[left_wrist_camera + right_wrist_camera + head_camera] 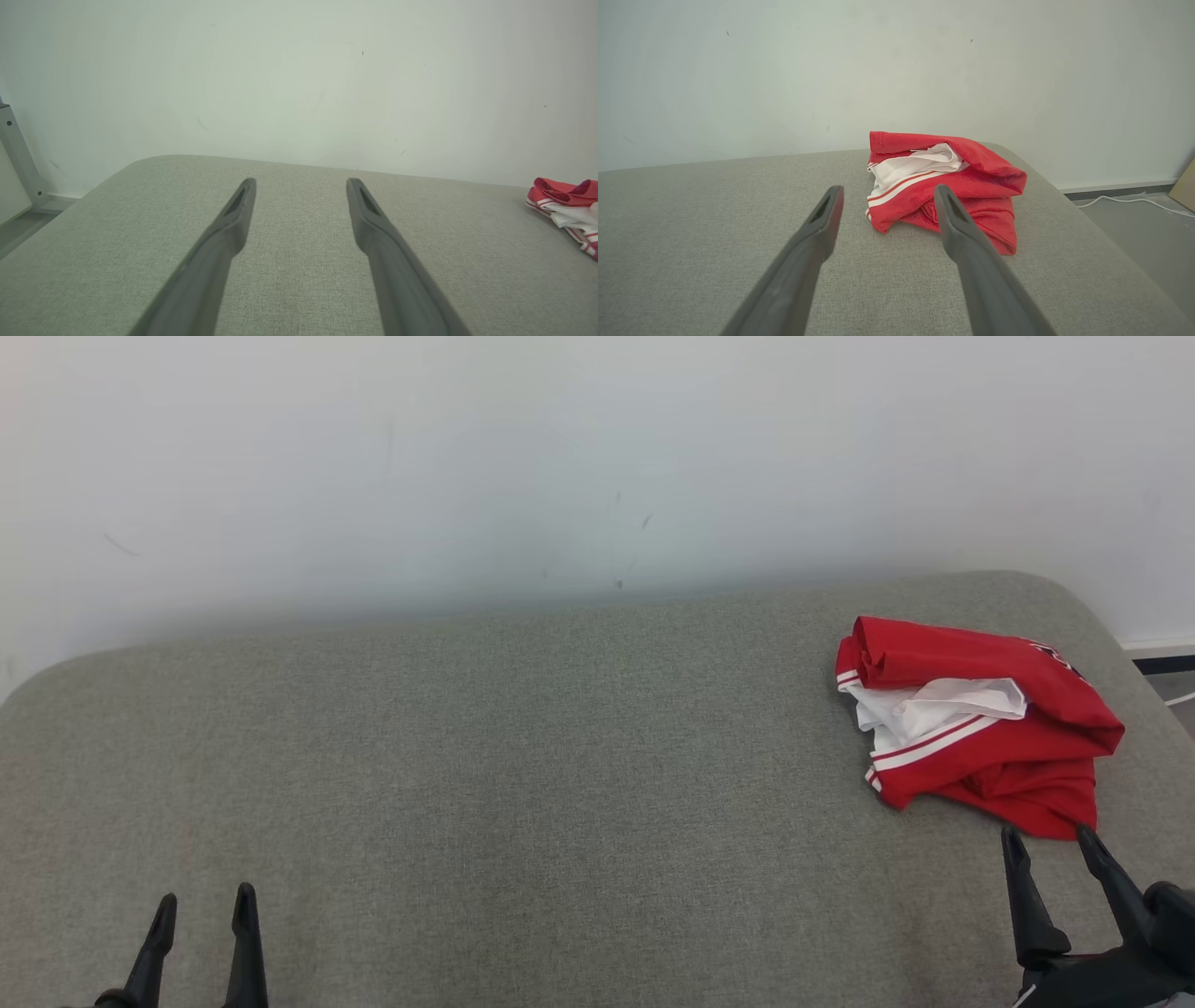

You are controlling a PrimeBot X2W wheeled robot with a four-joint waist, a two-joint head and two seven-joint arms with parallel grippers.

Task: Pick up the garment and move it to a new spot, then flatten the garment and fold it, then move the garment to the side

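One garment [980, 728], a crumpled red-and-white heap, lies at the right end of the grey padded surface [560, 756]. It sits directly ahead of the right gripper [1048, 840], whose fingers are spread and empty, tips near its front hem. The heap's longer side appears to run across that gripper's line. The left gripper [206, 896], likewise spread and empty, is well apart. Count: one garment, two grippers.

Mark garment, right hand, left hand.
garment [1036, 751]: head view, red fabric beside the white part.
right hand [1048, 836]: head view, midway between its open fingertips.
left hand [206, 896]: head view, midway between its open fingertips.
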